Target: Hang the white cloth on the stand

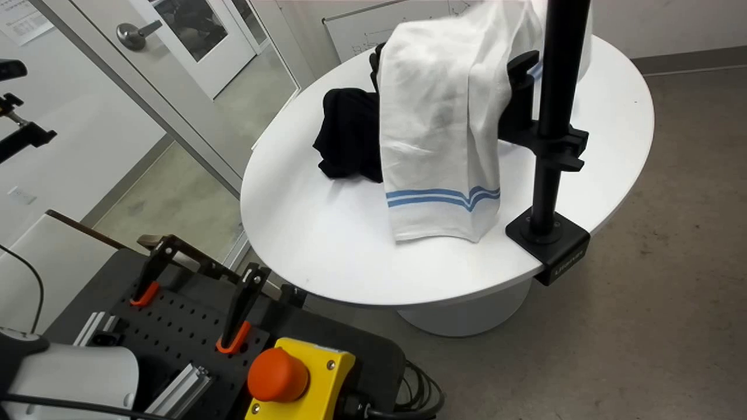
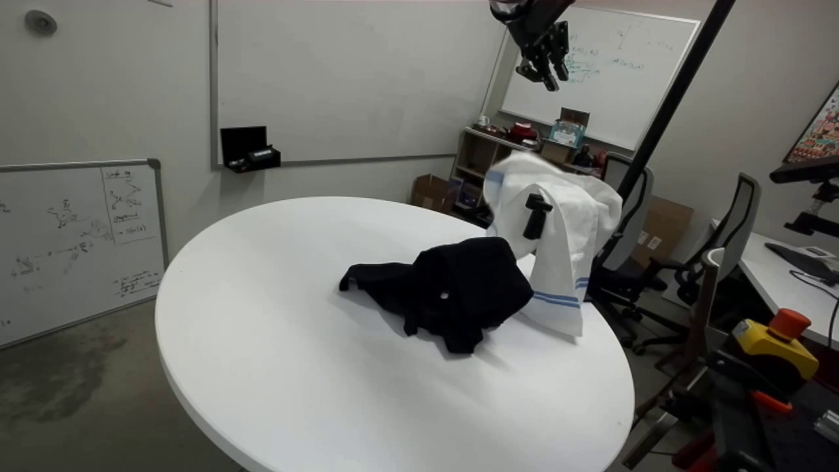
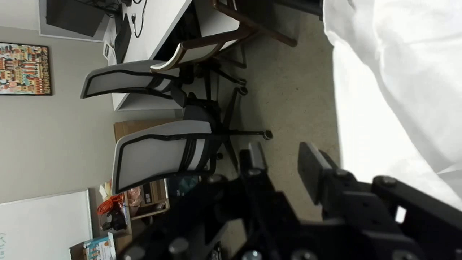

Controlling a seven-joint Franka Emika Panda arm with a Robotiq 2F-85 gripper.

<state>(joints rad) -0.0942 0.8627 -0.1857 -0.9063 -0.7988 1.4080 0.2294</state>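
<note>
Currently, one white cloth is being held up at one black stand, whose single base is being fixed to the edge of the round white tabletop. In folds, the cloth is hanging just inward of that edge, and near its lower end it is being crossed by two blue stripes. Whether the hem is touching the tabletop is not being clearly shown. One black arm of the stand is showing just beside the folds, and in an exterior view one black peg is being framed by white fabric; the point of support is being hidden by the cloth.

One black cloth, crumpled and marked by one small bright dot, is being borne by the tabletop, next to the white cloth and farther in from the edge where the base is being fixed.

One gripper is being seen released: in the wrist view its two fingers are being held apart, with floor showing between them. In an exterior view it is being shown above the white cloth, apart from it.

Beyond the tabletop's edge, two office chairs and one wooden chair are being shown in the wrist view. Beside the edge, two orange-tipped clamps and one yellow box topped by one red knob are being carried by one dark bench.
</note>
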